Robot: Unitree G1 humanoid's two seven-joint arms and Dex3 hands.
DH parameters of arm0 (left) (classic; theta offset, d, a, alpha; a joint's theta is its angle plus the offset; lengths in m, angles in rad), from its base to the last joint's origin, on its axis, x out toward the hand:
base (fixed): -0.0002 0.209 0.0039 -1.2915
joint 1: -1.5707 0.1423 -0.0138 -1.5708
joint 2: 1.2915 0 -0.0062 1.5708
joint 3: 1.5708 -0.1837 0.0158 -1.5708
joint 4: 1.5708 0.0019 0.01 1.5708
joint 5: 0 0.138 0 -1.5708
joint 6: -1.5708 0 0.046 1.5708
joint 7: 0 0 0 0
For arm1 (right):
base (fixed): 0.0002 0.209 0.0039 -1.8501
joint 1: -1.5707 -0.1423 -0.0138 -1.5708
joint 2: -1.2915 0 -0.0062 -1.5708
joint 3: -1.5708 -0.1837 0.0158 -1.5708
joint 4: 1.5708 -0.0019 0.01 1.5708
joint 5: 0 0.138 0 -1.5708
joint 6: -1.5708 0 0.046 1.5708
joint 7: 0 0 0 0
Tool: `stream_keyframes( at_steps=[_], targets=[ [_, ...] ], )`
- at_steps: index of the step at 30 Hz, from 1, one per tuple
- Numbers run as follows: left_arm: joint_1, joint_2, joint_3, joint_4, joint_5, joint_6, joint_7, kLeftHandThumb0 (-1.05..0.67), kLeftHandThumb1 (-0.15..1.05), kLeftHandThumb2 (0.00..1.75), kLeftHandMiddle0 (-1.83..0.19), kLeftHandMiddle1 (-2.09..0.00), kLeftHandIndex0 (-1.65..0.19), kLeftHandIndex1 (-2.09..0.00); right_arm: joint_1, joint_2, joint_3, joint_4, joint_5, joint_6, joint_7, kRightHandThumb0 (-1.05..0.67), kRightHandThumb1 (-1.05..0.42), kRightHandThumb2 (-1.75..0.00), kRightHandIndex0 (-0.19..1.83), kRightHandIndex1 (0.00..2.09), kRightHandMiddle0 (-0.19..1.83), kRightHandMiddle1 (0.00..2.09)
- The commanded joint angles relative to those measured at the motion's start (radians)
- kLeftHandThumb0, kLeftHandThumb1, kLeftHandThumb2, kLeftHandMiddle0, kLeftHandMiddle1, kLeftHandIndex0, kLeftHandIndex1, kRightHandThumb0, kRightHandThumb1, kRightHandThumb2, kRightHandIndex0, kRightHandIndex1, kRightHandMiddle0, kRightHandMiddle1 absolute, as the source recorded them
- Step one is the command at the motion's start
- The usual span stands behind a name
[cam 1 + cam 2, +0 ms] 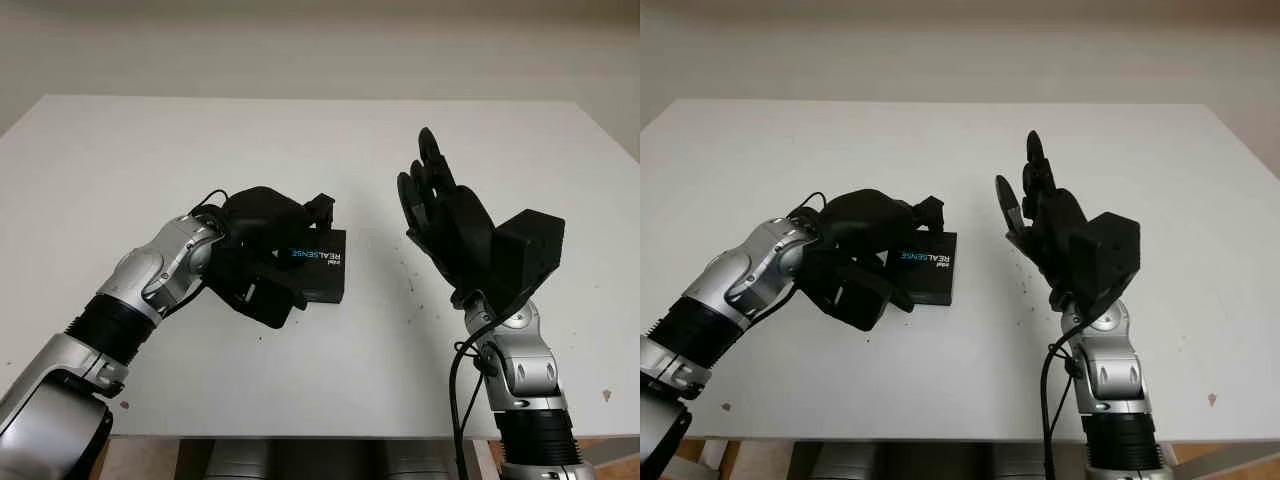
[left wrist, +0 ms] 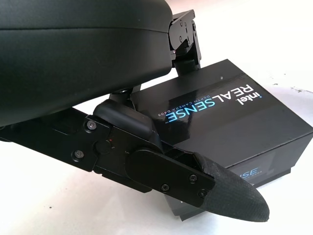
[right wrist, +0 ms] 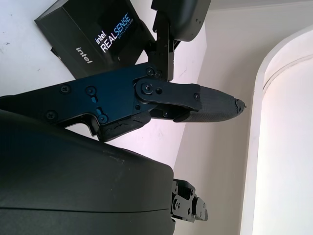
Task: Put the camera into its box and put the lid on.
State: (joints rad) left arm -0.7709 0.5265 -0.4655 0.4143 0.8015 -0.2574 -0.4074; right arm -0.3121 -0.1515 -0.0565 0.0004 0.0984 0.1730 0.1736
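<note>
Black box (image 1: 318, 266) flat on the white table (image 1: 330, 140), left of centre, lid on, "intel REALSENSE" printed across the top and readable in the left wrist view (image 2: 220, 105). Closed all round — camera itself not to be seen.

Left hand (image 1: 262, 240) down on the box from its left side, palm over the near-left corner. One finger (image 2: 195, 178) laid along the box's side wall, rubbery tip at the lower edge; another (image 2: 183, 41) reaching over the lid's far edge. Fingers curled around the box — one on each side of it, wrapped rather than spread. Contact at the side wall looks real; how hard the grip is cannot be told.

Right hand (image 1: 440, 215) raised above the table, well to the right of the box, palm turned toward it, fingers pointing forward. Nothing in it; open. From the right wrist view, box (image 3: 98, 39) seen beyond one straight finger (image 3: 195, 100), well apart from it.

A few small dark specks on the table between box and right hand, another near the front right edge.
</note>
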Motion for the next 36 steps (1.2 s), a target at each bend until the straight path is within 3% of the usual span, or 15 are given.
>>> stream_keyframes(
  at_steps=[1, 4, 5, 8, 11, 12, 14, 15, 17, 18, 21, 26, 36],
  targets=[
    [-0.032, 0.020, 0.018, 0.046, 0.002, 0.028, 0.001, -0.23, 1.05, 0.08, -0.36, -2.09, -0.11, -2.09, 0.003, -0.011, -0.006, -0.022, 0.001, -0.001, 0.003, -0.79, -1.05, -0.51, -0.19, 0.00, -0.19, 0.00],
    [-0.032, 0.009, 0.032, 0.048, -0.040, 0.060, -0.037, -0.24, 1.05, 0.08, -0.24, -2.09, -0.05, -2.06, 0.003, -0.013, -0.007, -0.019, 0.004, -0.006, 0.009, -0.79, -1.05, -0.51, -0.19, 0.00, -0.19, 0.00],
    [-0.030, 0.003, 0.038, 0.046, -0.051, 0.080, -0.044, -0.26, 1.05, 0.08, -0.20, -2.05, -0.06, -1.96, 0.003, -0.013, -0.008, -0.019, 0.006, -0.008, 0.011, -0.80, -1.05, -0.51, -0.19, 0.00, -0.19, 0.00],
    [-0.023, -0.011, 0.049, 0.047, -0.057, 0.126, -0.011, -0.29, 1.05, 0.13, -0.15, -1.97, -0.06, -1.77, 0.002, -0.012, -0.009, -0.022, 0.006, -0.007, 0.014, -0.79, -1.05, -0.51, -0.19, 0.00, -0.19, 0.00],
    [-0.012, -0.032, 0.057, 0.048, -0.047, 0.184, 0.044, -0.31, 1.05, 0.16, -0.09, -1.99, -0.05, -1.70, 0.002, -0.014, -0.009, -0.027, 0.005, 0.002, 0.016, -0.79, -1.05, -0.51, -0.19, 0.00, -0.19, 0.00],
    [-0.011, -0.038, 0.056, 0.047, -0.042, 0.205, 0.052, -0.36, 1.05, 0.18, -0.08, -1.82, -0.07, -1.47, 0.002, -0.015, -0.009, -0.028, 0.006, 0.005, 0.017, -0.79, -1.05, -0.51, -0.19, 0.00, -0.19, 0.00],
    [-0.007, -0.046, 0.055, 0.039, -0.037, 0.241, 0.060, -0.40, 1.05, 0.21, -0.09, -1.59, -0.09, -1.25, 0.003, -0.014, -0.009, -0.029, 0.004, 0.005, 0.017, -0.78, -1.05, -0.52, -0.19, 0.00, -0.19, 0.00],
    [-0.004, -0.048, 0.053, 0.031, -0.033, 0.256, 0.061, -0.42, 1.05, 0.23, -0.13, -1.26, -0.09, -1.05, 0.003, -0.015, -0.008, -0.030, 0.001, 0.007, 0.015, -0.79, -1.05, -0.52, -0.19, 0.00, -0.19, 0.00],
    [0.002, -0.049, 0.048, 0.001, -0.024, 0.296, 0.044, -0.46, 1.05, 0.27, -0.20, -0.78, -0.10, -0.73, 0.004, -0.015, -0.008, -0.031, 0.002, 0.009, 0.018, -0.79, -1.05, -0.51, -0.19, 0.00, -0.19, 0.00],
    [0.004, -0.048, 0.045, -0.016, -0.019, 0.319, 0.025, -0.50, 1.05, 0.31, -0.21, -0.41, -0.06, -0.47, 0.004, -0.015, -0.008, -0.031, 0.004, 0.007, 0.020, -0.79, -1.05, -0.51, -0.19, 0.00, -0.19, 0.00],
    [0.006, -0.046, 0.033, -0.053, -0.007, 0.369, -0.017, -0.54, 1.05, 0.36, -0.11, -0.08, 0.02, -0.19, 0.005, -0.015, -0.008, -0.033, 0.004, 0.013, 0.019, -0.80, -1.05, -0.51, -0.19, 0.00, -0.19, 0.00],
    [0.012, -0.035, 0.028, -0.071, -0.006, 0.373, -0.049, -0.59, 1.05, 0.37, 0.05, -0.01, 0.09, -0.09, 0.006, -0.014, -0.008, -0.033, 0.005, 0.004, 0.025, -0.79, -1.05, -0.51, -0.19, 0.00, -0.19, 0.00],
    [0.021, -0.031, 0.034, -0.103, -0.021, 0.403, -0.111, -0.60, 1.05, 0.35, 0.15, -0.03, 0.11, -0.06, 0.007, -0.017, -0.011, -0.028, 0.005, 0.012, 0.030, -0.78, -1.05, -0.52, -0.19, 0.00, -0.19, 0.00]
  ],
)
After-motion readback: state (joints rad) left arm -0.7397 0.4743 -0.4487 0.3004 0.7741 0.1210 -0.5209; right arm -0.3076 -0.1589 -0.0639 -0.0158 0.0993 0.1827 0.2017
